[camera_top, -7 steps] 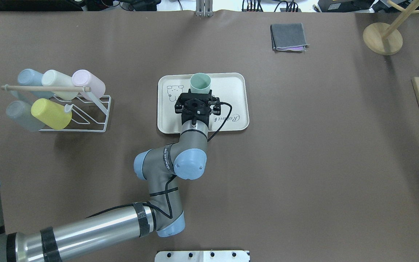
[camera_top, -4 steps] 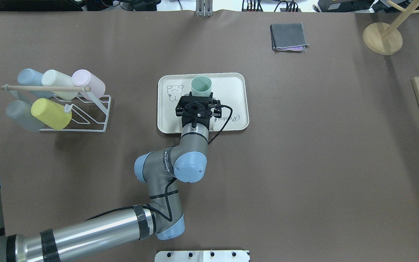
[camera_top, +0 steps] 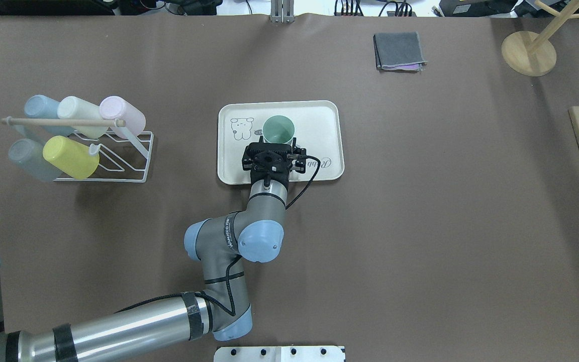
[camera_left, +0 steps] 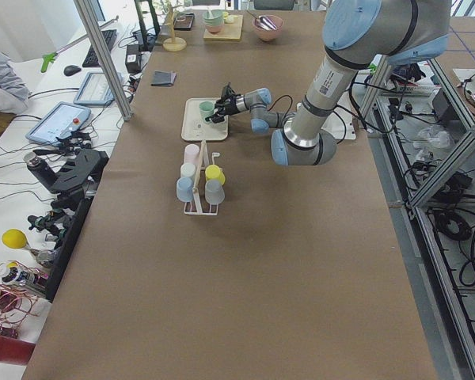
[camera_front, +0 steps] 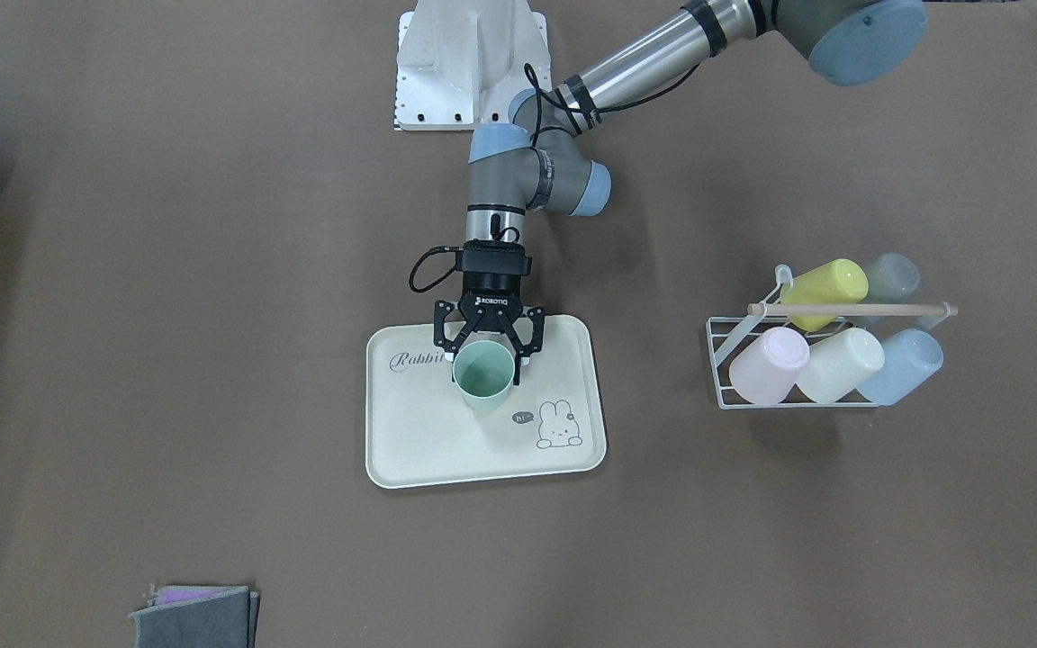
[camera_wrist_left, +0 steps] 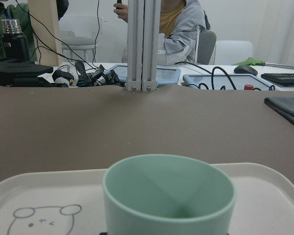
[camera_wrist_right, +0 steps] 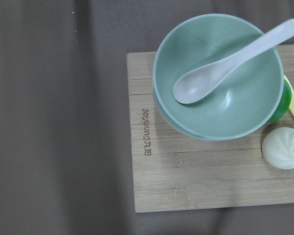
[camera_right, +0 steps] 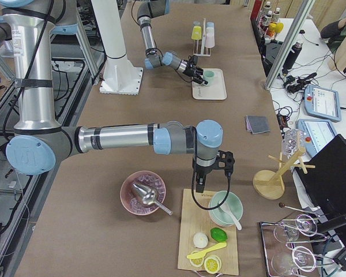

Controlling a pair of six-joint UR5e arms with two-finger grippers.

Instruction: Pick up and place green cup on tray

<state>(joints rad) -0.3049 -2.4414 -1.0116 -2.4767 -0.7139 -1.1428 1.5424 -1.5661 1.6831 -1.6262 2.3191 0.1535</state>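
Note:
The green cup stands upright on the cream tray, between the "Rabbit" script and the bunny drawing. My left gripper reaches in level from the robot's side, one finger on each side of the cup, opening. In the overhead view the cup sits just beyond the gripper body on the tray. The left wrist view shows the cup's rim close up. My right gripper hangs over a wooden board far to the right; it is open.
A white wire rack with several pastel cups, one of them yellow, stands left of the tray. A folded grey cloth lies at the back. A wooden board holds a green bowl with a spoon.
My left gripper has drawn back a little toward the robot and opened a little more. The cup stands upright on the tray.

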